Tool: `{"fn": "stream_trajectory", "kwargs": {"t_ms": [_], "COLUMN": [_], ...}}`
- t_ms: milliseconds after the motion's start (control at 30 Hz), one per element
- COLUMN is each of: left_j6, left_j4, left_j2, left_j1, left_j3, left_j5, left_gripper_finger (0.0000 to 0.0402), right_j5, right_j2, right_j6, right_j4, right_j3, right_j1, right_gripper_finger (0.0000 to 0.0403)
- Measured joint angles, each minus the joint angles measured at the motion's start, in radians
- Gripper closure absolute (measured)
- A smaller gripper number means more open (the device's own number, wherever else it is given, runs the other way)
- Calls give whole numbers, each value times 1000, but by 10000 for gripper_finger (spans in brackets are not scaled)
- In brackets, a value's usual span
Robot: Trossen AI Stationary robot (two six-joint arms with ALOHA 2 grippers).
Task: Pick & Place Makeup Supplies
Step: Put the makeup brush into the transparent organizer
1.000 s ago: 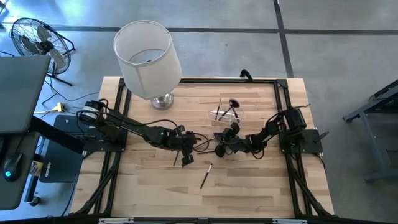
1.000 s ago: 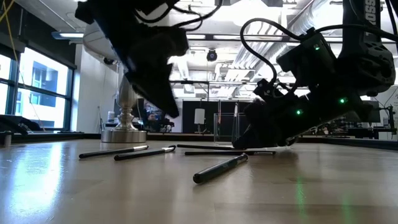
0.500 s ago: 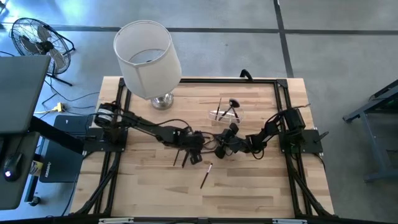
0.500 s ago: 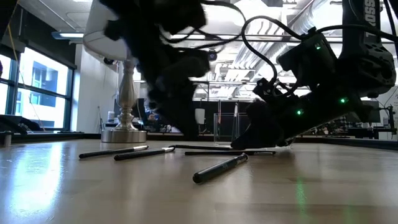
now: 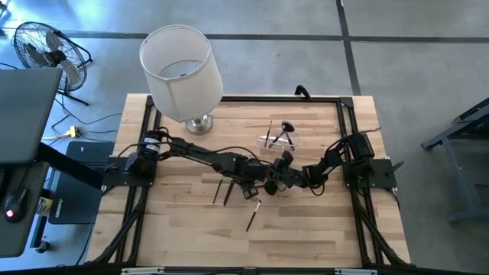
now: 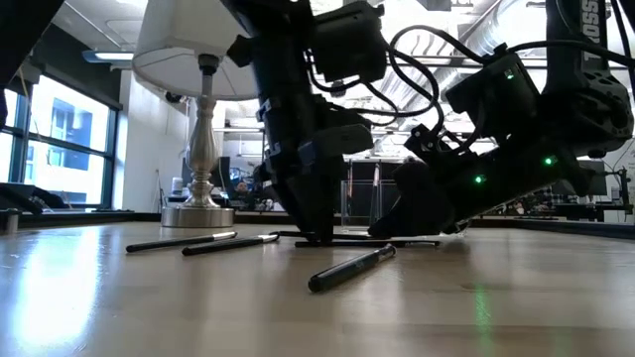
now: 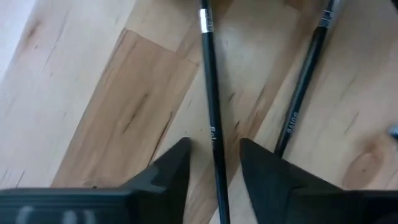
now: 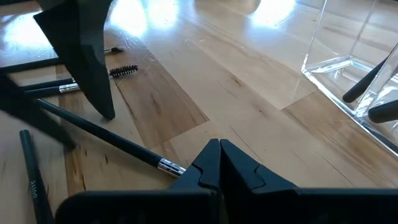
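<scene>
Looking straight down, the pale wooden bench (image 5: pixel 183 237) is framed by black rails; its near half is mostly bare boards, while both dark arms meet at its middle. A white drum-shaded lamp on a silver base (image 5: pixel 183 72) crowds the far left corner, and a small clear plastic cup (image 5: pixel 276 140) holding a few dark-handled brushes sits behind the arms. The left claw (image 5: pixel 250 189) is low over the middle, the right claw (image 5: pixel 269 185) just beside it. Two thin dark makeup pencils (image 5: pixel 222 191) lie side by side left of them, and a brown-handled brush (image 5: pixel 253 215) lies alone nearer the front edge.

From bench height, the left claw (image 6: pixel 316 233) points down with its tips at a thin dark stick on the boards; a black pencil (image 6: pixel 351 268) lies in front, with two more sticks (image 6: pixel 203 241) to the left by the lamp base.

The left wrist camera shows its fingers (image 7: pixel 171 171) apart, straddling a slim black pencil with a silver band (image 7: pixel 211 112) but not pressing it; a second black pencil (image 7: pixel 305 87) beside it carries pale lettering (too small to read).

The right wrist camera shows its claw (image 8: pixel 219 160) closed tip to tip, empty, at a silver-ferruled black brush handle (image 8: pixel 106 140); a small mascara-type wand (image 8: pixel 123 71) lies beyond.
</scene>
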Motion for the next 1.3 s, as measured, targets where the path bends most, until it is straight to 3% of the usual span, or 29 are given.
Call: {"fn": "stream_trajectory", "kwargs": {"t_ms": [133,167,400,600,867,967,1100,1300], "left_j6": [6,6,12,18,16,6,7,15], "left_j4": [-49,-50,-60,-58,-52,-43,-41,21], "left_j2": [5,5,6,6,6,-6,-30,-94], "left_j1": [2,2,1,0,-2,-3,-3,-3], "left_j3": [27,27,27,27,25,21,19,20], "left_j5": [34,37,33,28,2,-18,-45,-97], "left_gripper_finger": [374,384,393,396,396,396,396,396], "right_j5": [-7,-13,-53,-37,-53,-112,-197,-195], "right_j2": [0,0,-19,-162,-497,-644,-819,-999], "right_j6": [0,0,-44,-103,-76,1,226,429], "right_j4": [2,5,24,-93,-547,-766,-1053,-1297], "right_j3": [0,0,-1,-2,0,0,0,0], "right_j1": [0,0,0,15,68,94,127,195], "right_gripper_finger": [403,403,403,391,328,312,310,328]}}
